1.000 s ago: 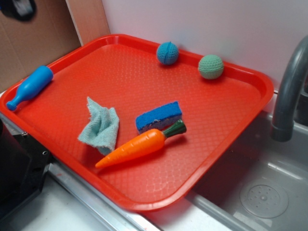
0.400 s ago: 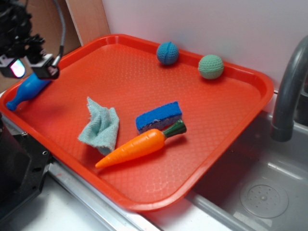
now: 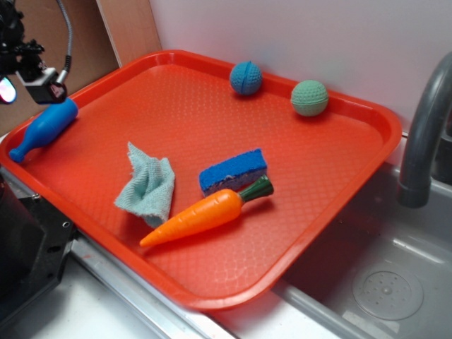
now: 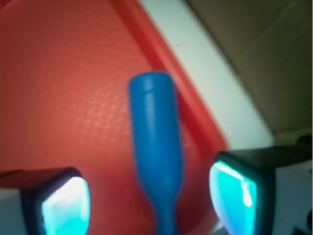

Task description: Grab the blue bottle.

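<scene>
The end effector [image 4: 149,198] is observed released, its two lit fingertips [image 4: 63,205] spread wide with nothing held between them. In the wrist view the blue bottle [image 4: 155,147] is seen lying between the pads, apart from both, its neck running down toward the camera. In the exterior view the end effector [image 3: 28,81] is located at the far left corner of the bench, above the thick end of the blue bottle [image 3: 44,128].

Compared with 0.4 s ago, the end effector is noted further toward the left edge and slightly higher in the exterior view; a second ago it was not over the tray at all. The bottle is unmoved, lying against the left rim of the red tray [image 3: 339,212], mouth toward the near left. This is judged an alignment step: the approach is largely made, the descent and closure are outstanding.

The rim beside the bottle is judged a risk to the outer pad on descent.

Further out, a rag [image 3: 147,185], sponge [image 3: 233,169] and carrot [image 3: 205,212] are recorded mid-tray, well apart from the bottle.
</scene>
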Motion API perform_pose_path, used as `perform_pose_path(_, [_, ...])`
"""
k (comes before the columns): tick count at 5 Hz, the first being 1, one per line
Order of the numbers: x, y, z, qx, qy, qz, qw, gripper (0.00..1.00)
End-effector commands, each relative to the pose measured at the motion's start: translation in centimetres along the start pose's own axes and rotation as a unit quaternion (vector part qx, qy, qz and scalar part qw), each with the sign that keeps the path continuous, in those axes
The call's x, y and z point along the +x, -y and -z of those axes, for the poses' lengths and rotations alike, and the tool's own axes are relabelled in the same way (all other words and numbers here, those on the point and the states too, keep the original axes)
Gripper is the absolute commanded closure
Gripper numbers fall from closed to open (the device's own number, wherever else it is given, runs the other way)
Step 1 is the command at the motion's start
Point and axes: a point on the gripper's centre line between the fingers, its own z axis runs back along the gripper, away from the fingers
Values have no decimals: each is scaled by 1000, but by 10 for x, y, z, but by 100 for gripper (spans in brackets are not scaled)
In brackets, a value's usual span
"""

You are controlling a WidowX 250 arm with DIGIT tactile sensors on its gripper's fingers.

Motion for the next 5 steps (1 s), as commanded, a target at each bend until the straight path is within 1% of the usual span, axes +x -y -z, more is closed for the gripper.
perform_pose_path(1, [9, 1, 37, 38, -39, 36, 998, 0])
perform_pose_path(2, [2, 11, 62, 28, -60, 58, 996, 0])
perform_pose_path(3, [-4, 37, 61, 13, -61, 89, 994, 53])
perform_pose_path(4, [-16, 74, 46, -11, -78, 116, 990, 100])
perform_pose_path(5, [-28, 104, 29, -33, -95, 141, 985, 100])
